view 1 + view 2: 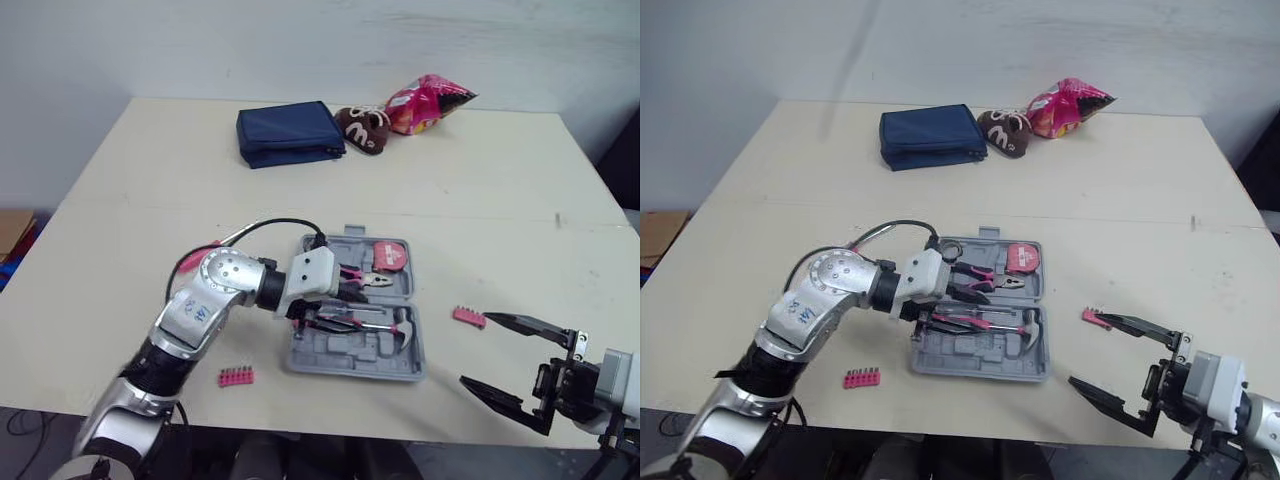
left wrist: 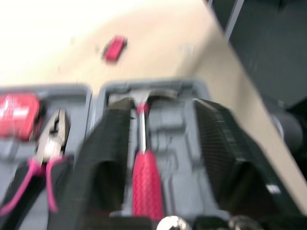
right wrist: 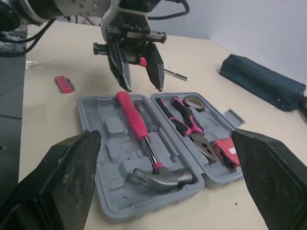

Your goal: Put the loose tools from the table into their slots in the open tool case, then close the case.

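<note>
The table (image 1: 150,180) is overlooked from the head by both eyes; the tool case (image 1: 340,352), shared by all views, is faced closely from the left wrist, farther from the right.

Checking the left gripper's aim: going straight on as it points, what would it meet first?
Probably the pink handle of the hammer in the case. The partly open left gripper points down at it, and the handle lies between its fingers in the wrist view. Depth is unclear.

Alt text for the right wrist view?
An open grey tool case lies on a table, holding a pink-handled hammer, pliers and a red tape measure. The left tool hovers partly open above the hammer's handle; the right tool is spread wide in the foreground.
</note>
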`<state>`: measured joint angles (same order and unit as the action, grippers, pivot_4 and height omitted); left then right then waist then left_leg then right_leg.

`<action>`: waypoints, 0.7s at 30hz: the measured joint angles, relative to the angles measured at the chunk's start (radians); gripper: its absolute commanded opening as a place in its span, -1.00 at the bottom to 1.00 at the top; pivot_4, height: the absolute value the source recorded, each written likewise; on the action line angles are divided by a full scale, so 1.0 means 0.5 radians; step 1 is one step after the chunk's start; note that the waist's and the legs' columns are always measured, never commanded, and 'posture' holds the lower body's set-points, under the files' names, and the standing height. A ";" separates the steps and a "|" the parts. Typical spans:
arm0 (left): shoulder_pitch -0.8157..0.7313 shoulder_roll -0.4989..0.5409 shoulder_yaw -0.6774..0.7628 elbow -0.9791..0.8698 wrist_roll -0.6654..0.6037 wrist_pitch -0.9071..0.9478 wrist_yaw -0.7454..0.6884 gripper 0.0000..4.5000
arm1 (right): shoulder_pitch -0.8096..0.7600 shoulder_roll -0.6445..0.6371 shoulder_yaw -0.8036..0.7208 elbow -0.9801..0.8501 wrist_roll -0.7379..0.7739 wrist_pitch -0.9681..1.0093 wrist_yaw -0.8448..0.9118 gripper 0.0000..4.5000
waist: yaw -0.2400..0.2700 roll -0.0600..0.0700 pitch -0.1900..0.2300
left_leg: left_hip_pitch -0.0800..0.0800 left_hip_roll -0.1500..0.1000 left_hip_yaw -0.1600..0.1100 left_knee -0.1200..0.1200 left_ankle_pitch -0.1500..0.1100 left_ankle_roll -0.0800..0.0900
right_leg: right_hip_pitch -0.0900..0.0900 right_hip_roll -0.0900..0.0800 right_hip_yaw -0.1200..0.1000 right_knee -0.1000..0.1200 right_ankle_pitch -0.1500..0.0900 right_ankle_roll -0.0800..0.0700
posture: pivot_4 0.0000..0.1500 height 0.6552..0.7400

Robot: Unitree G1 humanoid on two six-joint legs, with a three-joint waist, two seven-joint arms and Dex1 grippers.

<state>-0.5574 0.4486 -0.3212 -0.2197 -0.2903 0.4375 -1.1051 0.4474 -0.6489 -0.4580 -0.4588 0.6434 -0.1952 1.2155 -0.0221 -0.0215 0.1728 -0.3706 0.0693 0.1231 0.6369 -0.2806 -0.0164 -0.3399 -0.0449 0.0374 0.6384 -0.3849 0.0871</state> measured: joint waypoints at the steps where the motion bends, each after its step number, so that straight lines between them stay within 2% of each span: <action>1: 0.015 -0.024 -0.007 0.036 0.018 -0.040 0.024 -0.96 | 0.001 0.005 0.001 0.001 -0.003 -0.008 0.003 1.00 | 0.001 0.000 0.000 | 0.000 -0.001 0.000 0.000 0.000 0.000 | 0.000 0.000 0.000 0.000 0.000 0.000 | 1.00 1.00; 7: 0.107 -0.052 -0.113 0.223 0.218 -0.135 0.183 -0.98 | 0.016 0.018 0.009 0.020 -0.034 -0.041 0.005 1.00 | -0.010 0.000 0.000 | 0.000 0.001 0.000 -0.001 0.000 0.000 | 0.000 0.001 0.001 0.001 0.000 0.000 | 1.00 1.00; 14: 0.152 -0.007 -0.143 0.227 0.266 -0.153 0.167 -0.98 | 0.035 0.014 0.009 0.006 -0.043 -0.024 -0.037 1.00 | -0.007 0.000 0.000 | 0.001 0.002 0.000 -0.001 -0.001 0.000 | 0.000 0.000 0.000 0.001 0.000 0.000 | 1.00 1.00; 21: 0.146 -0.011 -0.215 0.218 0.352 -0.069 0.214 -0.98 | 0.036 -0.028 0.007 -0.158 -0.037 0.097 -0.167 1.00 | -0.007 0.001 -0.002 | 0.002 0.002 0.000 -0.001 -0.001 0.000 | 0.002 0.000 0.000 0.001 0.000 0.000 | 1.00 1.00</action>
<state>-0.4843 0.4431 -0.4289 -0.1110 -0.1144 0.4029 -0.9983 0.4654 -0.6628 -0.4544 -0.5377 0.6252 -0.1467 1.1318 -0.0255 -0.0210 0.1718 -0.3696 0.0701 0.1231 0.6365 -0.2810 -0.0164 -0.3391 -0.0449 0.0377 0.6390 -0.3849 0.0871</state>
